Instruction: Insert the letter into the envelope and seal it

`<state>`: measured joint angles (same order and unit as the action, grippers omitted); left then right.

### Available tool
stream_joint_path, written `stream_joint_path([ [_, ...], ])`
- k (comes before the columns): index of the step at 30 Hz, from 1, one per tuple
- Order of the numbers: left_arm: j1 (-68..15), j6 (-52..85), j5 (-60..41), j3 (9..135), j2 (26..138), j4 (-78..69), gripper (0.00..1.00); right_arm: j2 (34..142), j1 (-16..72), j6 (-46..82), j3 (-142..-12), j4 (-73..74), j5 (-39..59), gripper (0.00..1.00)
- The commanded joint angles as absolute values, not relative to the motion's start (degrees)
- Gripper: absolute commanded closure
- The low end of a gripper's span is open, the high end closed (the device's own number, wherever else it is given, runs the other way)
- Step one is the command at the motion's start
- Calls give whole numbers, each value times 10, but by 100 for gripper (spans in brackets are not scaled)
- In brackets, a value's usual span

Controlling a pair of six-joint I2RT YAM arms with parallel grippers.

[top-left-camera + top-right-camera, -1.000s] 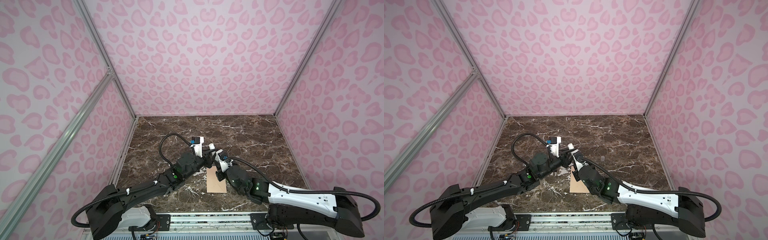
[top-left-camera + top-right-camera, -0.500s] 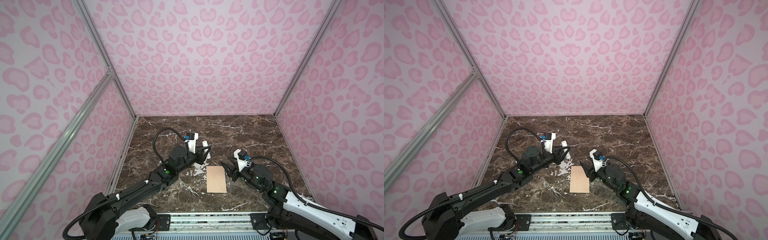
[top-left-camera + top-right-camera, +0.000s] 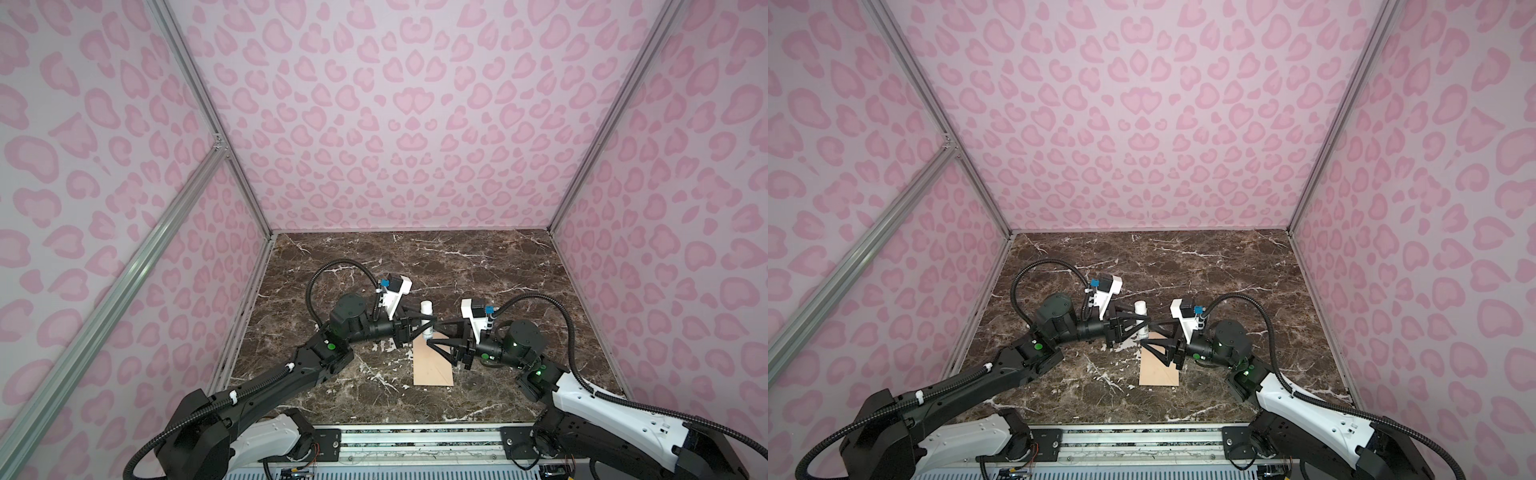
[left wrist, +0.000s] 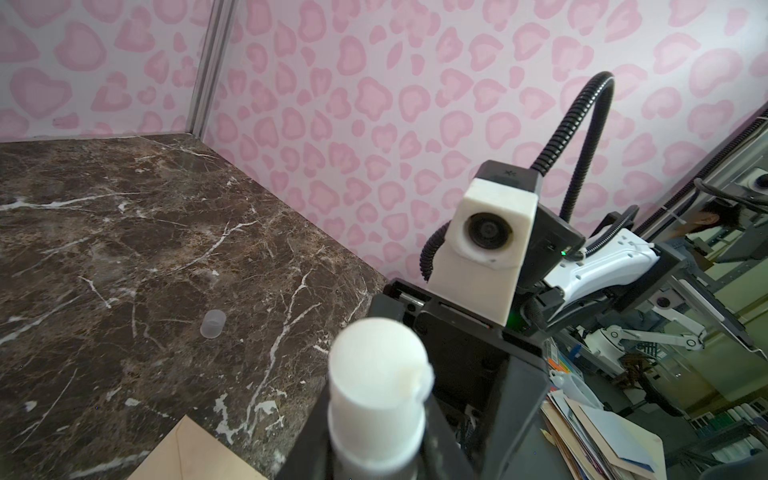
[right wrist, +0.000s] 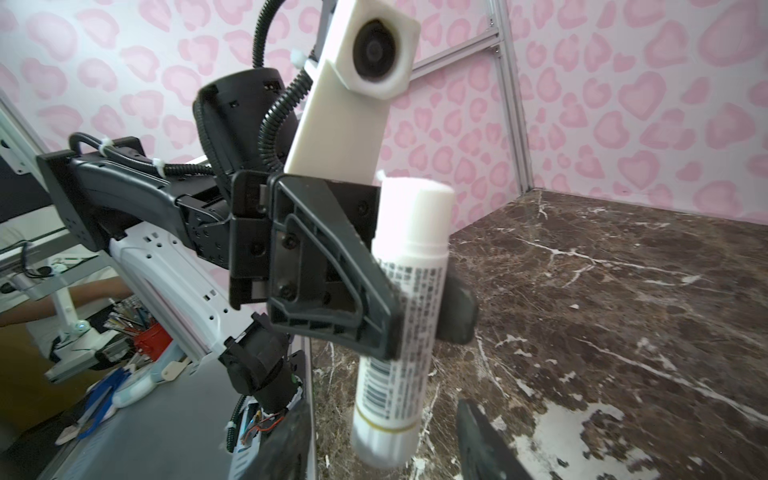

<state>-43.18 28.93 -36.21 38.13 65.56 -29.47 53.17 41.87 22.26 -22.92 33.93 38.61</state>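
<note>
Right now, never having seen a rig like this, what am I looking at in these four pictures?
Two robot arms work on a marble table. Two pictures look down from above; two come from cameras on the arms' wrists. A peach-tan envelope lies flat on the table, a small clear cap apart from it. The left gripper is clamped on an upright, uncapped white glue stick. The right gripper is open beside it, holding nothing. No letter shows.
</note>
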Motion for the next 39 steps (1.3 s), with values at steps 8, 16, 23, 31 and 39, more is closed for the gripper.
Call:
stream_joint_path([
  [8, -431, 298, -366, 375, 652, -362, 96, 557, 419, 251, -232, 393, 428, 52],
  [16, -431, 298, -365, 377, 656, -358, 96, 555, 419, 248, -241, 378, 426, 70],
  [23, -433, 282, -298, 382, 654, -310, 96, 556, 422, 254, -253, 364, 397, 75],
  [31, -441, 290, -118, 387, 649, -240, 96, 537, 469, 196, -302, 240, 206, 81],
  [39, -483, 300, -4, 410, 675, -213, 96, 556, 569, 100, -353, 171, 13, 85],
])
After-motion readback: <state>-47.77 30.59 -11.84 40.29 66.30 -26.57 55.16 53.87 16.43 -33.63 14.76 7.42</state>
